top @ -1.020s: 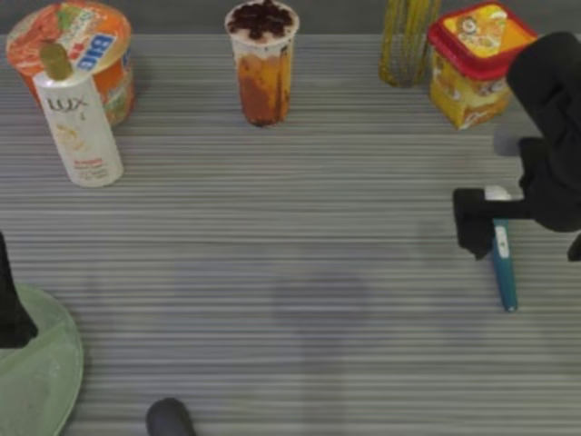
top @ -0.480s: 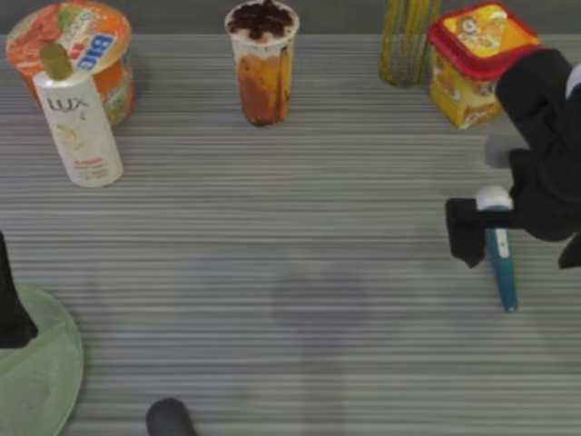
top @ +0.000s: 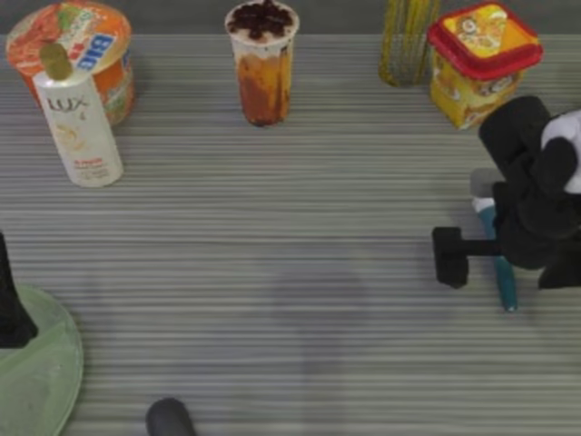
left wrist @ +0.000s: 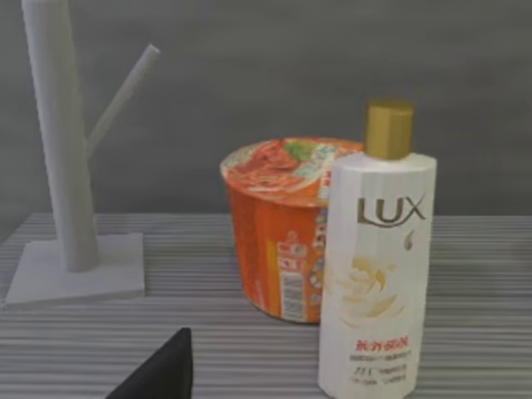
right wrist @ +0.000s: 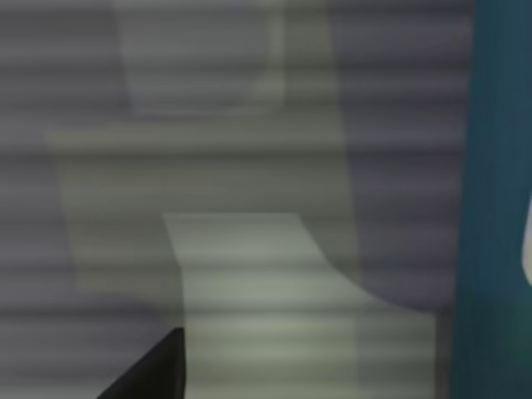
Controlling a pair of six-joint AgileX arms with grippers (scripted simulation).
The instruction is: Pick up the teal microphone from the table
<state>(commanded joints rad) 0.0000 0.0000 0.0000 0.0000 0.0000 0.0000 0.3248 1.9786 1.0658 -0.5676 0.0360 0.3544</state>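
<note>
The slim teal microphone (top: 505,283) with a small white round head lies flat on the grey-and-white striped bench (top: 272,227), out at about 3 o'clock on the top view. Its white head points toward 12 o'clock and its thin tail points toward 6 o'clock. It lies flat because nothing has lifted it yet.

The right gripper (top: 495,250) is low over the middle of the microphone. One black finger (top: 450,258) sits on the 9 o'clock side, and the other side is mostly hidden under the black arm. There is a gap between that finger and the handle, so the fingers look spread wide, not pinching anything. I think they sit on both sides so they can squeeze the thin handle across its narrow way. In the right wrist view the teal handle (right wrist: 495,208) fills one edge, smooth and plain, very close.

The handle is round and gets thinner, so it may roll or slip if squeezed badly.

The left gripper (top: 11,309) is parked at 9 o'clock by the pale green round plate (top: 45,372). I cannot tell how its fingers are set.

Far away at 11 o'clock stand a white Lux bottle with a gold cap (top: 80,127) and an orange noodle cup (top: 91,45).
</note>
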